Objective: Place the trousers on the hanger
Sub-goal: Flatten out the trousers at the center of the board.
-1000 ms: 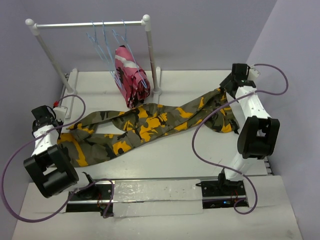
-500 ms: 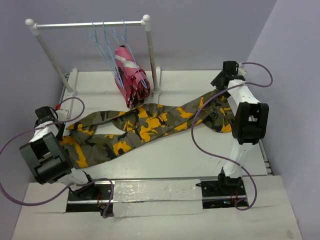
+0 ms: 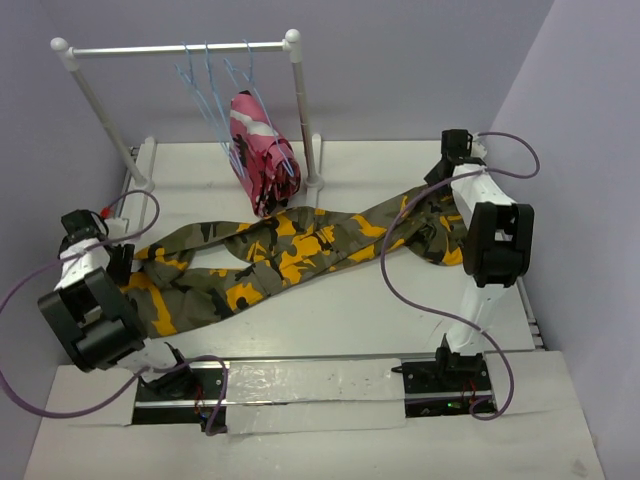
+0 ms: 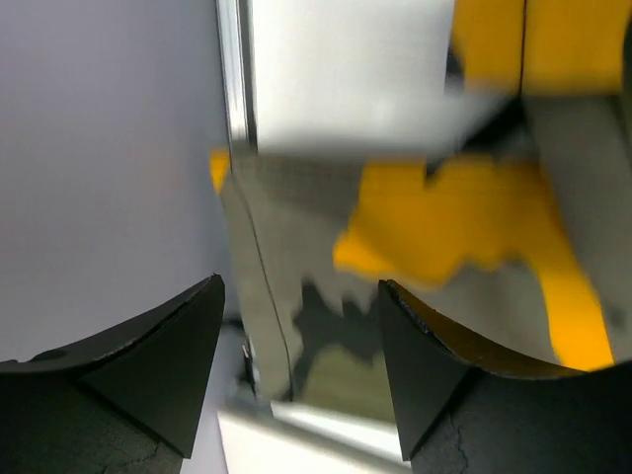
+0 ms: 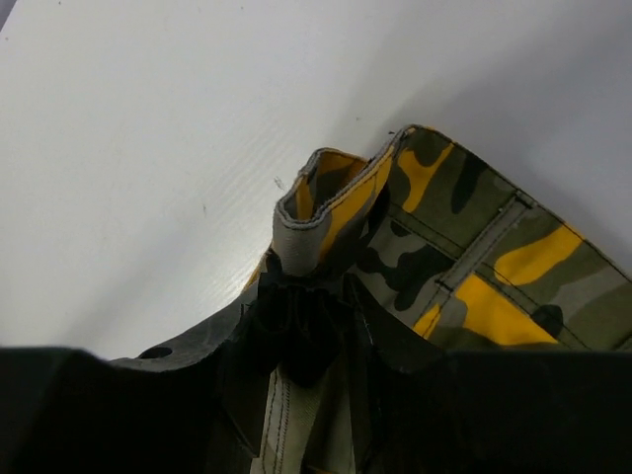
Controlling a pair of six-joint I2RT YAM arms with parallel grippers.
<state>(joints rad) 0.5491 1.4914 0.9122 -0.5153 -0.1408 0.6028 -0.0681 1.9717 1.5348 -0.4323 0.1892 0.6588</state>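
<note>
The olive, black and orange-yellow camouflage trousers (image 3: 290,250) lie stretched across the table from left to right. My left gripper (image 3: 118,260) hovers over their left end; in the left wrist view the gripper (image 4: 301,286) is open, with cloth (image 4: 444,217) beneath and nothing between the fingers (image 4: 158,355). My right gripper (image 3: 437,173) sits at the trousers' far right end. In the right wrist view the gripper (image 5: 311,296) is shut on a raised fold of the trousers' edge (image 5: 326,212). Several light-blue wire hangers (image 3: 205,85) hang from the rail at the back.
The white rail stand (image 3: 180,47) rises at the back left, its right post (image 3: 305,120) standing on the table. A pink, white and black camouflage garment (image 3: 258,150) hangs from it, touching the trousers. Purple cables (image 3: 400,290) loop around both arms. Walls stand close at left and right.
My left gripper has opened, let go of the trousers' left end and sunk slightly. My right gripper swung to the trousers' right edge and closed on a fold.
</note>
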